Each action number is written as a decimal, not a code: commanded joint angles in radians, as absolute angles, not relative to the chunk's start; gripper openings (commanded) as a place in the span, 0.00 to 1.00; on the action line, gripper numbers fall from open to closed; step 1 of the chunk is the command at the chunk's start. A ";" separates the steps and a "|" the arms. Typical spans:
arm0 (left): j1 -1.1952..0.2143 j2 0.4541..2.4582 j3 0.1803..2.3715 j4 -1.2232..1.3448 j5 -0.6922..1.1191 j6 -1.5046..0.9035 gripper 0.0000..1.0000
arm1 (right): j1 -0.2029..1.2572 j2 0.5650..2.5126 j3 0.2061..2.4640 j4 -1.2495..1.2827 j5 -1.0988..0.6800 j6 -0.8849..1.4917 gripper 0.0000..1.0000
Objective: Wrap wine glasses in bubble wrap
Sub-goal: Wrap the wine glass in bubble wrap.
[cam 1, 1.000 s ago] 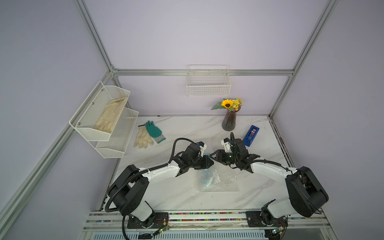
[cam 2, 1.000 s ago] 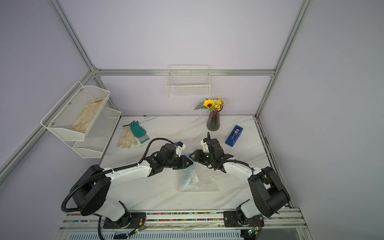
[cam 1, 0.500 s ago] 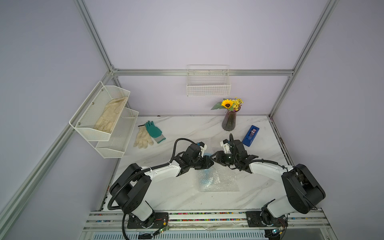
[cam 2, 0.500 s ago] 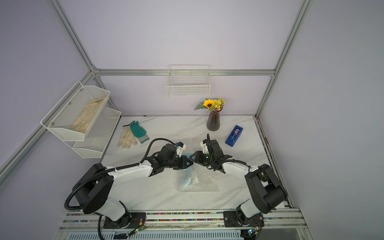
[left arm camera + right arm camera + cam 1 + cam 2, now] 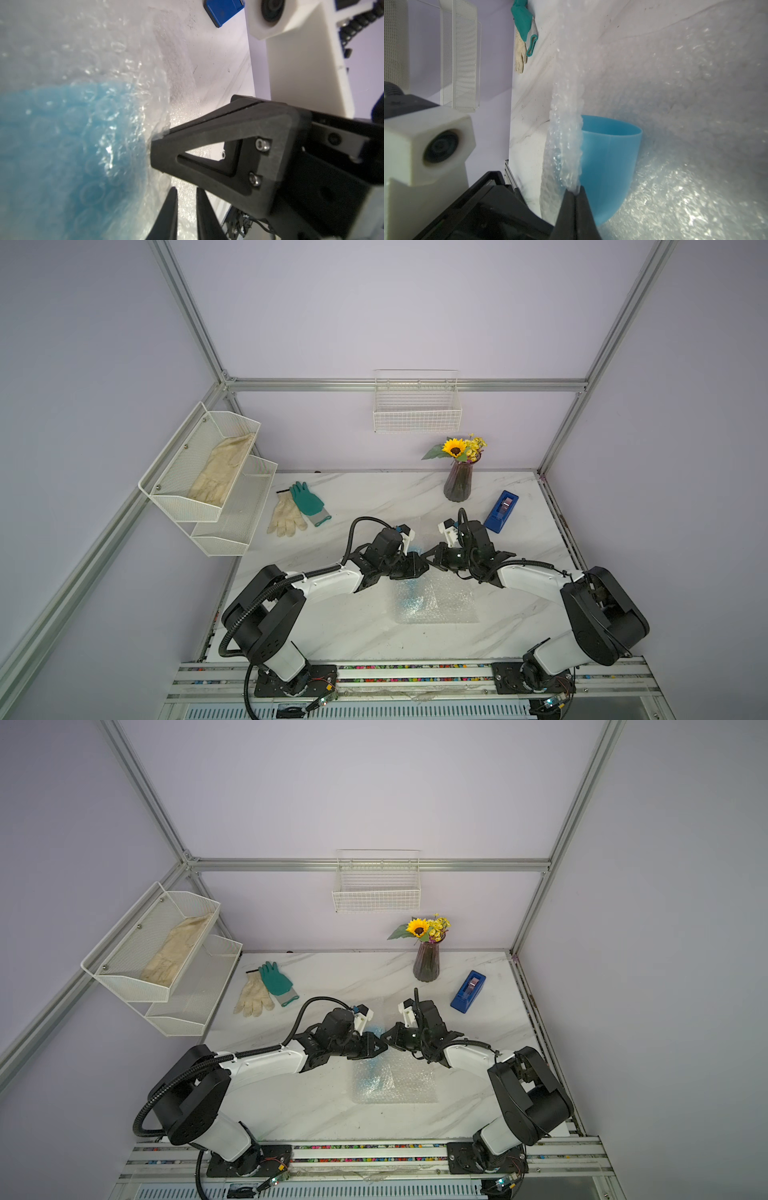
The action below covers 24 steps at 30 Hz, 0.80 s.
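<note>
We find right end effector clenched on bubble wrap edge, left end effector barely parted (grip undeterminable). We advise drawing film taut over goblet.

Soft, even light is coming down from overhead in both top views, keeping the marble table bright and the walls flat in tone. The arms are throwing only faint, blurred shadows. Wide-angle stretch is pulling the frame rails outward toward the corners. In the left wrist view the bubble wrap is glinting with white specks and smearing out of focus, the goblet showing as a blue haze. In the right wrist view glare is sparkling across the wrap, while the goblet's rim is reading fairly crisp.
</note>
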State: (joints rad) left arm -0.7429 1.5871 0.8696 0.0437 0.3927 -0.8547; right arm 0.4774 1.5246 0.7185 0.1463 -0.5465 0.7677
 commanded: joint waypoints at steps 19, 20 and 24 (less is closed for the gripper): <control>-0.730 1.367 0.983 -0.350 0.094 -0.724 1.00 | 0.472 1.565 0.702 0.035 -0.384 0.636 0.00; -0.728 1.374 0.984 -0.352 0.084 -0.700 1.00 | 0.472 1.572 0.696 0.054 -0.389 0.643 0.00; -0.717 1.401 0.968 -0.338 0.043 -0.756 1.00 | 0.472 1.602 0.674 0.116 -0.410 0.672 0.00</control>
State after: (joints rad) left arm -0.7303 1.3983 0.9024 -0.3420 0.0879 -0.7410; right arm 0.4774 1.5791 0.6994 0.0639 -0.4011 0.6548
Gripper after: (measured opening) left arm 0.999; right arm 0.049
